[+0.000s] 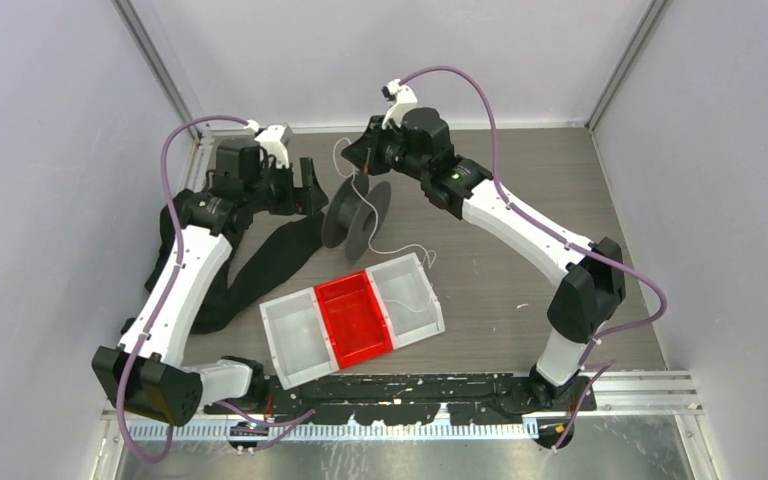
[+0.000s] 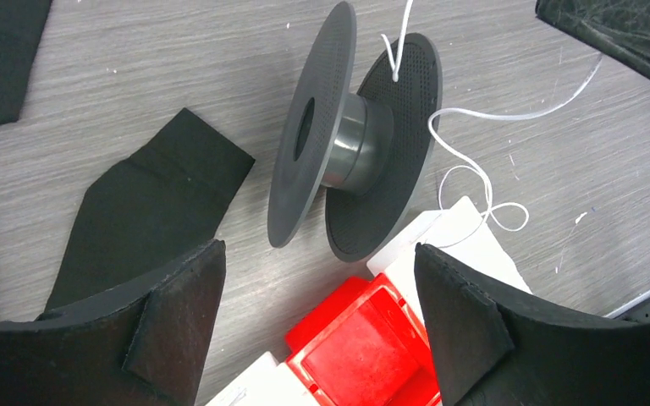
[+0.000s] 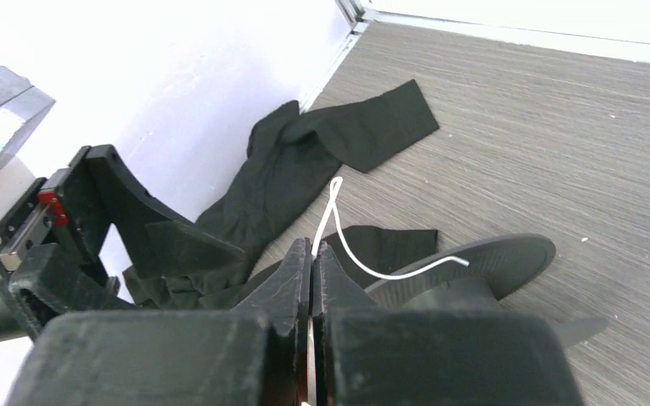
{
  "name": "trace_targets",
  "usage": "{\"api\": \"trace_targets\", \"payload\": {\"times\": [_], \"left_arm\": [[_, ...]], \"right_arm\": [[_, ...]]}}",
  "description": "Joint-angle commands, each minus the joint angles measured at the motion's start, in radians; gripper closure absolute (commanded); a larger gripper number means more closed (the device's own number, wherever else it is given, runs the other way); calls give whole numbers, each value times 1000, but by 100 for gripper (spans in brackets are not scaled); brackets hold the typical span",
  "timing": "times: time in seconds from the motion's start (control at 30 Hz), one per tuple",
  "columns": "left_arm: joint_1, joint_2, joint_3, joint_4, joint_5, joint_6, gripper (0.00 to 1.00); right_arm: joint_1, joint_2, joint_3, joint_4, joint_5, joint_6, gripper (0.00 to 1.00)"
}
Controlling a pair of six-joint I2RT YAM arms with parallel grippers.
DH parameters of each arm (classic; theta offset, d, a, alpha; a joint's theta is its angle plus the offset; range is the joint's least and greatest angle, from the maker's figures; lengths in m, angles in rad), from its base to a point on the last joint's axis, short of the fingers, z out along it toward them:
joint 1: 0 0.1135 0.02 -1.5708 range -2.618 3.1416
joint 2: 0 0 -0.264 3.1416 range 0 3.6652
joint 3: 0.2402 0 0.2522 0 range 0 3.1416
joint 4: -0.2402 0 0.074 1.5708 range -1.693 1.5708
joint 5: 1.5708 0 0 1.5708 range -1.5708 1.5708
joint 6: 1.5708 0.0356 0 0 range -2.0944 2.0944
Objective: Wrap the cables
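the thin white cable runs up from the dark grey plastic spool, which stands on its flange rims, into the right hand. its loose tail curls over the grey wood-grain worktop toward the white plastic tray with a red middle bin. only the right wrist view shows the pinch, with the fingers pressed together on the cable. the left wrist view shows the tail's small loop just beside a tray corner. it also shows the left hand spread wide, holding nothing, near the spool. the wide black fabric strap lies left of the spool.
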Motion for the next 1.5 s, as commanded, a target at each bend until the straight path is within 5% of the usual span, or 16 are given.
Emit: {"api": "trace_targets", "payload": {"times": [0.0,1.27,1.47], "left_arm": [[0,-19,-3,87,30,1,17],[-2,22,-274,503,55,-165,24],[-2,16,-282,506,60,-162,26]], "right_arm": [[13,-17,52,59,-11,11,100],[15,-3,-73,110,-89,124,100],[-40,10,-64,109,-173,274,99]]}}
